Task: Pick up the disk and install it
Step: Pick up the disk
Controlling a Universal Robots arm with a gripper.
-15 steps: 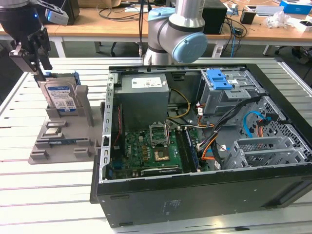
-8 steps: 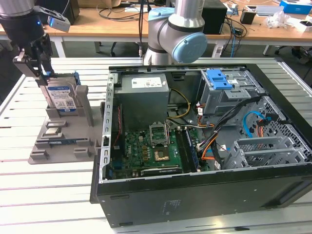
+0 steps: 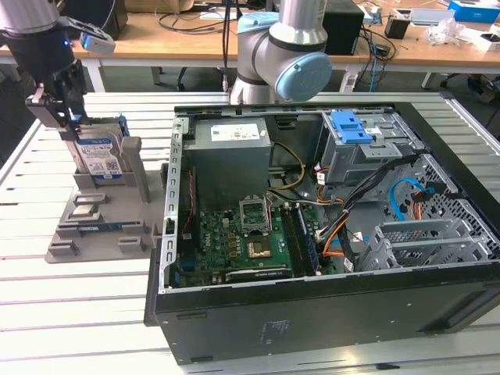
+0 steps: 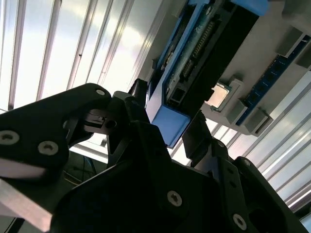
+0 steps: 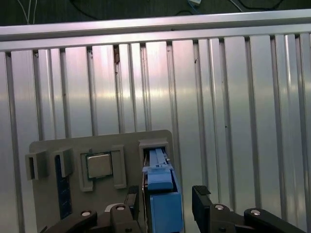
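One disk stands on edge in a slot of a grey holder. The holder sits on the slatted table, toward the edge at the exterior view's left and just beside an open computer case. The pincer hangs at the disk's upper end. In both wrist views its fingers are apart, one on each side of the disk's blue frame. Narrow gaps show on both sides, so there is no clamp. A square silver chip lies in a neighbouring pocket of the holder.
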